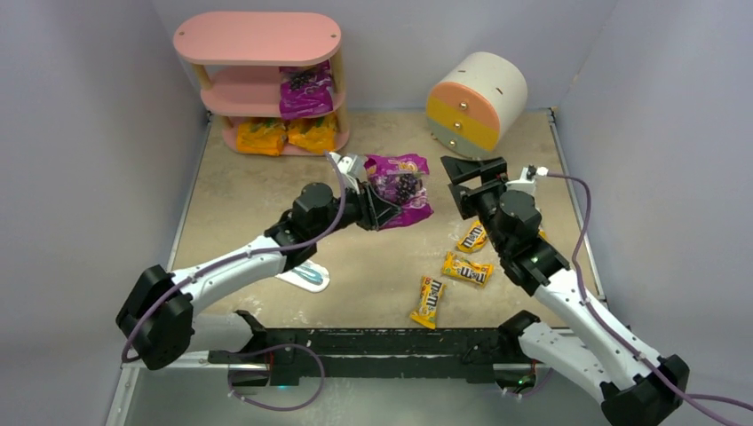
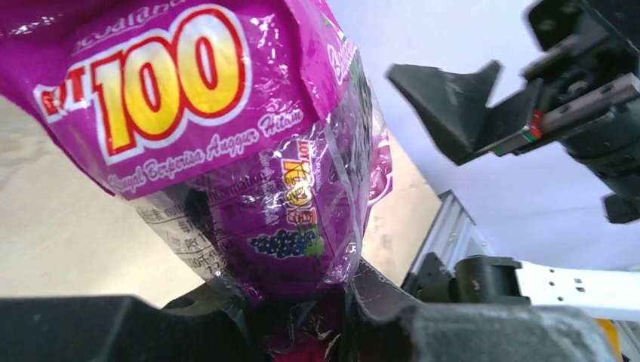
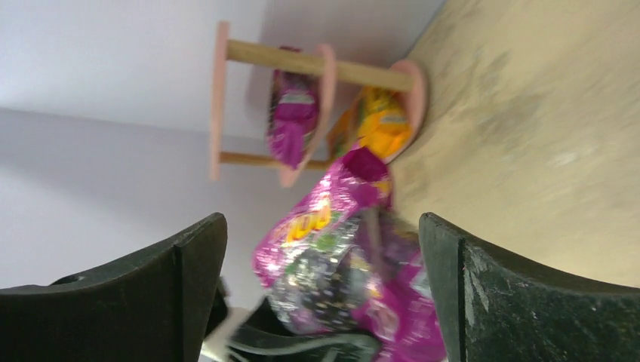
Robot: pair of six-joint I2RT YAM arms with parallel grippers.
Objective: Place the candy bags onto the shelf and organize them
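A large purple candy bag (image 1: pixel 401 188) with a grape picture and "100" hangs above the table's middle, its lower edge pinched in my shut left gripper (image 1: pixel 380 211). In the left wrist view the purple bag (image 2: pixel 226 136) rises from that gripper (image 2: pixel 302 320). Just right of the bag, my right gripper (image 1: pixel 463 188) is open and empty; its wrist view shows the bag (image 3: pixel 340 264) beyond the spread fingers (image 3: pixel 483 294). The pink shelf (image 1: pixel 257 35) at the back left holds a purple bag (image 1: pixel 305 89) on its middle tier and two orange-yellow bags (image 1: pixel 286 136) on the bottom. Four M&M's packs (image 1: pixel 467 268) lie front right.
A round cream drum cabinet (image 1: pixel 475 99) with orange-yellow drawers stands at the back right. A flat light-blue and white packet (image 1: pixel 306 277) lies beside the left arm. Grey walls close in the table on three sides.
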